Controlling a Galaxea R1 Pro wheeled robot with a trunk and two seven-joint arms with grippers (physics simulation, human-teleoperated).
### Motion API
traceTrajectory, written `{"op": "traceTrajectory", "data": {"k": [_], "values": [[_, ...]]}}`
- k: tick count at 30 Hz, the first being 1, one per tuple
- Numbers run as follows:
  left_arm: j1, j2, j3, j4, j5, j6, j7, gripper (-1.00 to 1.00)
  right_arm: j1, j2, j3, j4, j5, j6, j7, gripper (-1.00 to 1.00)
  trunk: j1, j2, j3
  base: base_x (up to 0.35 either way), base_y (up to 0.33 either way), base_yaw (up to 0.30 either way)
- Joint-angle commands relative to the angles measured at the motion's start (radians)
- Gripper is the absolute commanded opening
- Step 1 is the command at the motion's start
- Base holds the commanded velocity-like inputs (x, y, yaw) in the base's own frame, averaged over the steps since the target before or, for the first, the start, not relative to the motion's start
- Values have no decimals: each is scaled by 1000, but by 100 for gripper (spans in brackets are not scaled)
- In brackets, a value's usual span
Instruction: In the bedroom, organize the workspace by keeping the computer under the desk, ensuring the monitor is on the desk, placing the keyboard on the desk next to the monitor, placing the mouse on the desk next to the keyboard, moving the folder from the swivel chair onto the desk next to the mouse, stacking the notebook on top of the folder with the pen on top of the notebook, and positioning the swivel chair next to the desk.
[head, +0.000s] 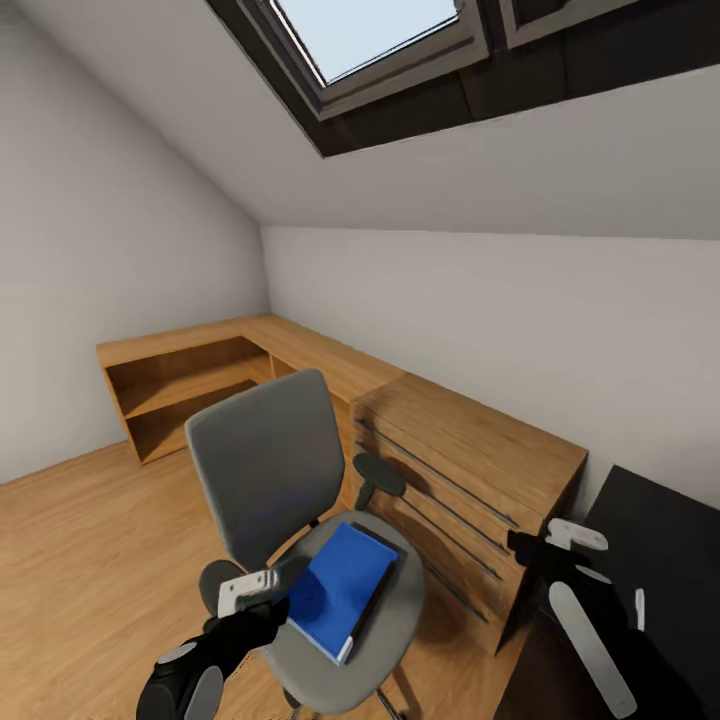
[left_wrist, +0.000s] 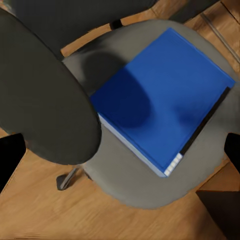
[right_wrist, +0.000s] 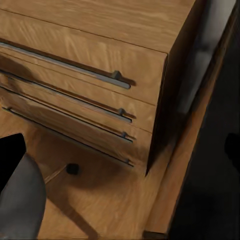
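the wooden shelving (head: 250, 345) runs along the walls from 10 to 1 o'clock, ending in a wooden drawer chest (head: 470, 470) at 3 o'clock of the swivel chair (head: 265, 470). the black desk (head: 650, 530) sits at 4 o'clock. the blue folder (head: 340, 588) lies flat on the chair seat. the left gripper (head: 262, 588) hovers just beside the folder's 9 o'clock edge, fingers spread apart. the right gripper (head: 545, 545) hangs over the desk edge; i cannot tell its spread.

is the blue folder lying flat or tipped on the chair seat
Lying flat and closed: the folder rests cover up on the swivel chair seat, white page edges showing at one end in the left wrist view.
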Motion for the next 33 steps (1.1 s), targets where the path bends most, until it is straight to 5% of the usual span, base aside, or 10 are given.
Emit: {"op": "traceTrajectory", "data": {"k": [1,13,25,33], "values": [[-1,0,5,-1,11,3,9,100,-1,-1,6,-1,-9,1,-10,100,0,-1,-1,0,0,279],[-1,0,96,-3,12,5,7,100,-1,-1,80,4,-7,0,-9,100,0,-1,-1,0,0,279],[-1,0,185,-4,14,6,7,100,-1,-1,86,5,20,0,-7,100,0,-1,-1,0,0,279],[-1,0,201,-10,15,6,7,100,-1,-1,88,5,23,0,-5,100,0,-1,-4,0,0,240]]}}
